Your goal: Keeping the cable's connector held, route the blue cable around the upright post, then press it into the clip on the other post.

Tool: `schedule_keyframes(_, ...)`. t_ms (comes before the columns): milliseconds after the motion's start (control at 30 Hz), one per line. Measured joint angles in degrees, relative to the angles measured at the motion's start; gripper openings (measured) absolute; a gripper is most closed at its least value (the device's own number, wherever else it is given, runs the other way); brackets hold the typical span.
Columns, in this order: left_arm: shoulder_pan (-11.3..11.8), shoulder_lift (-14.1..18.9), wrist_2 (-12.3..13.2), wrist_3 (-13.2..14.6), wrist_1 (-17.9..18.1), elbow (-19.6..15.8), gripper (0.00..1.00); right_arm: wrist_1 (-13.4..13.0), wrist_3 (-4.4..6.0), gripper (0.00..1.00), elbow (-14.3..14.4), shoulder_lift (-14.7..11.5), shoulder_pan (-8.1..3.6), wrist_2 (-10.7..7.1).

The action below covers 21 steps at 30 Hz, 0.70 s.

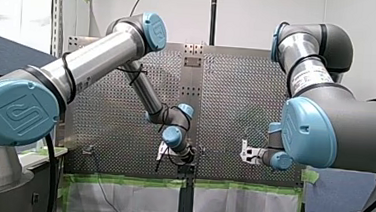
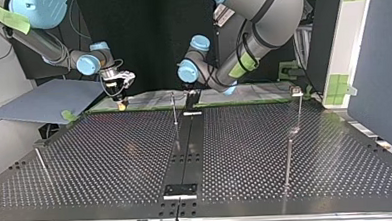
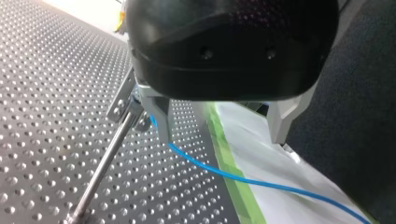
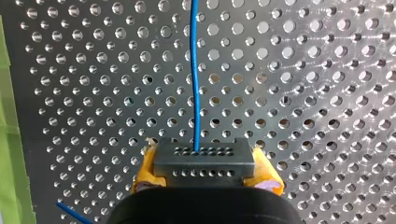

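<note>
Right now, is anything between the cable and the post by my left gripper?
Nothing visible. The cable reaches the top of the post, passing behind a finger of my open left gripper. Whether it touches the clip, I cannot tell.

Blue cable; dark grey connector, dotted hole rows; yellow pads; silver perforated table; green tape.

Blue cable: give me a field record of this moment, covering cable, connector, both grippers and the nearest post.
blue cable: leaves the connector and runs ahead over the perforated table
connector: dark block with rows of holes, held
right gripper: shut on the connector
left gripper: open, cable passing by one finger, not gripped
post: upright, beside the left gripper, metal fitting on top; contact with cable cannot be told
</note>
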Motion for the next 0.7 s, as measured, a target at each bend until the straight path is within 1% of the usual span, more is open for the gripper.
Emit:
schedule_keyframes(200, -0.7, 1.8, 0.0, -0.4, 2.6, -1.4, 1.0, 0.0, 0.05, 0.0, 0.0, 0.0, -0.02, 0.02)
schedule_keyframes(367, -1.4, 2.2, 0.0, -1.3, 5.1, -1.6, 1.0, 0.0, 0.08, 0.0, 0.0, 0.0, -0.03, 0.03)
schedule_keyframes(500, -1.9, 2.3, -0.1, -2.1, 5.8, -1.6, 1.0, 0.0, 0.12, 0.0, 0.0, 0.0, -0.02, 0.04)
schedule_keyframes(700, -2.2, 2.3, -0.2, -2.5, 6.0, -1.6, 1.0, 0.0, 0.16, 0.0, 0.0, 0.0, -0.03, 0.05)
